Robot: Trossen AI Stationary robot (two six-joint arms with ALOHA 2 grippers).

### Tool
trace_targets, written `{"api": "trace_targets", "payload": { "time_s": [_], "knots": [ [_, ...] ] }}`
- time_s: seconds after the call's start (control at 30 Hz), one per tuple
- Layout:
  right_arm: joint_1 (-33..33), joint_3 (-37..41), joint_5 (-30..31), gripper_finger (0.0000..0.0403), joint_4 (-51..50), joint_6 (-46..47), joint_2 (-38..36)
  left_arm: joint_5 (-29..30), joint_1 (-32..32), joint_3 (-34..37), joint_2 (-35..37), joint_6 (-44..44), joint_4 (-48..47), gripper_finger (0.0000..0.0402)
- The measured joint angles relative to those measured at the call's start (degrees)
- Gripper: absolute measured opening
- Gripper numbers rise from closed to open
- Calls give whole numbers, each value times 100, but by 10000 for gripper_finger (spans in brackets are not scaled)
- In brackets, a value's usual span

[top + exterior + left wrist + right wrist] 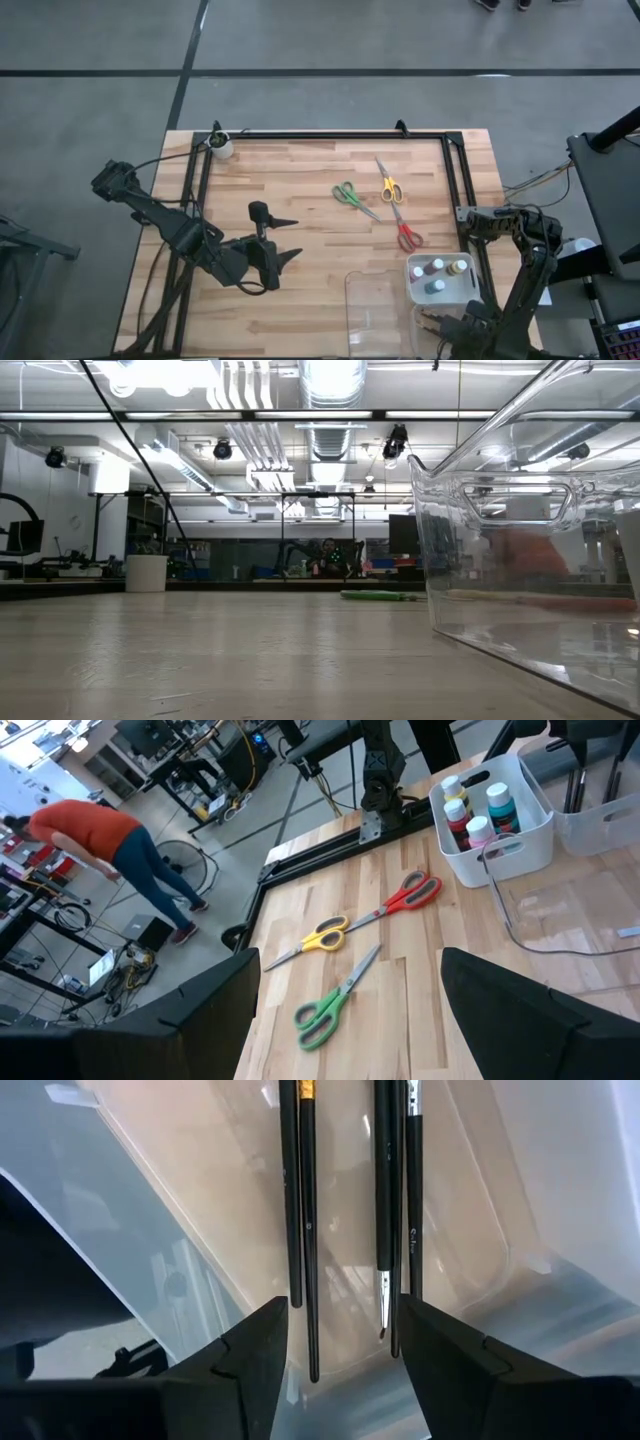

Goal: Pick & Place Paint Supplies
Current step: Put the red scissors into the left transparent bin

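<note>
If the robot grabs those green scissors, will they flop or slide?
The green scissors look stiff, probably metal blades with plastic handles, so they shouldn't flop. Lying flat on the smooth wooden table, they'd likely slide when nudged. Their blades might swing open when lifted.

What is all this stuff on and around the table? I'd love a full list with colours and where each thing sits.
scissors: three; green, yellow, red; loose on the wood, middle to right.
paint bottles: about four, pale caps; standing in the white bin.
white bin: one; right front of the table.
brushes: several, thin and dark; lying in a clear container below the right gripper.
clear tray: one; front, left of the bin.
white cup: one; back left corner.
table: one, pale wood.
person: one, orange top; on the floor beyond the table.
left gripper: open, above the table's left-centre.
right gripper: open, above the brushes.
</note>
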State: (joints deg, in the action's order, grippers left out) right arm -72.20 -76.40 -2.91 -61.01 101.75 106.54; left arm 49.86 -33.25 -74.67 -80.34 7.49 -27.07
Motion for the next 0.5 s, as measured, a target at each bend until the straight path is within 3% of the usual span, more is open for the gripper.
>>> {"api": "trace_targets", "payload": {
  "time_s": [0.5],
  "knots": [
    [0,0,-34,186,1,-2,2,0,2,0,0,-2,2,314]
  ]
}}
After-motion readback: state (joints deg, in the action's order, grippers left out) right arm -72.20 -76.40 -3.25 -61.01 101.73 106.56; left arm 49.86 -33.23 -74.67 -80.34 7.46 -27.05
